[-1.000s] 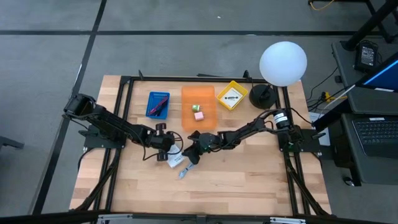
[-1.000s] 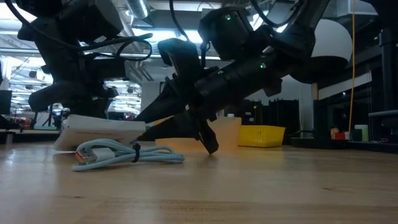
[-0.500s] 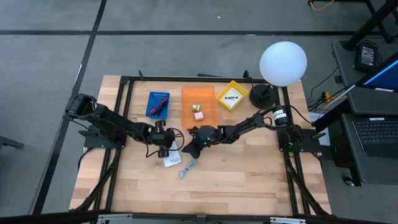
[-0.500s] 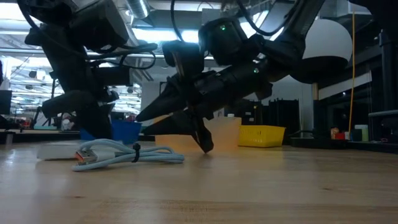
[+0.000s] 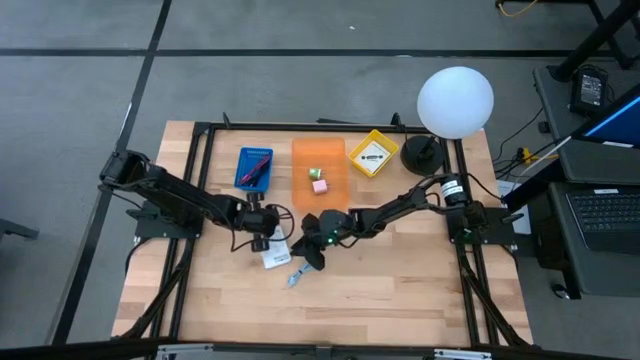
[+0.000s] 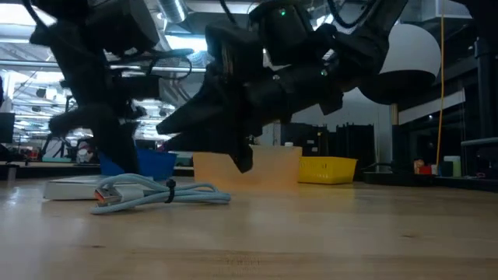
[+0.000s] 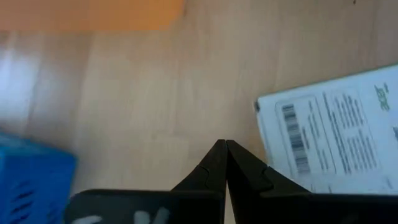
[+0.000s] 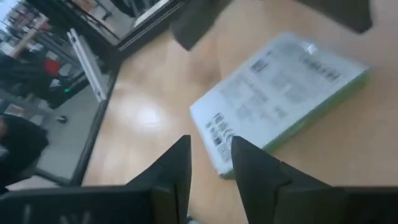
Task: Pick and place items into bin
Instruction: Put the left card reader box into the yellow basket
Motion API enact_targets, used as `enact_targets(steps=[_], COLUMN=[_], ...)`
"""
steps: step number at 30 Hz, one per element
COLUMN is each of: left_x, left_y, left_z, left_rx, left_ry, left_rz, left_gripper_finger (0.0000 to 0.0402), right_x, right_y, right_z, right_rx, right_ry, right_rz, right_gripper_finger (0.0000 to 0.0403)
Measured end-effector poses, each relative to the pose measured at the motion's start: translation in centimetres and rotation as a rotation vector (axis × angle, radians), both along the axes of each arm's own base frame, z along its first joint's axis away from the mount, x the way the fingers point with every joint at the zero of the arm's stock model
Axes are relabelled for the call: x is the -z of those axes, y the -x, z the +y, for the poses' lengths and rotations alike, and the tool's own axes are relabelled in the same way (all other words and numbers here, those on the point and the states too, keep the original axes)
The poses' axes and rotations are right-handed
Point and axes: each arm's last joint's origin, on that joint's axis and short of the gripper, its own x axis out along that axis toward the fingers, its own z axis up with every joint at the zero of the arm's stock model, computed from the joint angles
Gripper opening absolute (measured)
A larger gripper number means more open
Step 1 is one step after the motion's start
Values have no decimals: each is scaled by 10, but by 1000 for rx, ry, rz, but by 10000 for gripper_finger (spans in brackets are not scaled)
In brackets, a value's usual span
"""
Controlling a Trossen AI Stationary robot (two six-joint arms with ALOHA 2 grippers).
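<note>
A white printed packet [image 5: 277, 259] lies flat on the table, also seen in the left wrist view [image 7: 336, 146] and the right wrist view [image 8: 280, 87]. A light-blue cord [image 5: 297, 275] lies coiled beside it, nearer in the low view [image 6: 156, 192]. My left gripper [image 5: 262, 234] is shut just above the table beside the packet's far-left edge [image 7: 225, 148]. My right gripper [image 5: 314, 250] is partly open, hovering off the table to the right of the packet and cord [image 8: 210, 152]. The pink cube [image 5: 319, 186] and greenish cube [image 5: 313, 173] sit in the orange bin.
Along the far side stand a blue bin [image 5: 254, 167] holding dark-red and black cords, an orange bin [image 5: 320, 160], and a yellow bin [image 5: 372, 153] with a white packet. The white globe lamp [image 5: 455, 100] stands at the far right. Bare wood lies toward the near edge.
The white packet stood tilted with one edge raised a second ago and now lies flat on the table. My right gripper drew toward the far edge, then came back toward the near edge and rose clear of the table.
</note>
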Motion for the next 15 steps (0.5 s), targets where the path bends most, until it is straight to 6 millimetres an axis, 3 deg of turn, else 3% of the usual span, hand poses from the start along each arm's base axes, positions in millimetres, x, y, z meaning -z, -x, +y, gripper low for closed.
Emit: enact_targets(steps=[8, 15], left_x=[-37, -28], left_y=[9, 16], left_z=[-18, -52], left_rx=[-7, -1], left_ry=[126, 294], left_rz=[31, 88], left_gripper_finger=[2, 2], right_x=[-28, -67], right_y=[3, 21], right_z=[6, 20], right_rx=[-29, 19], right_ry=[120, 337], right_rz=[-85, -57], right_gripper_finger=[106, 106])
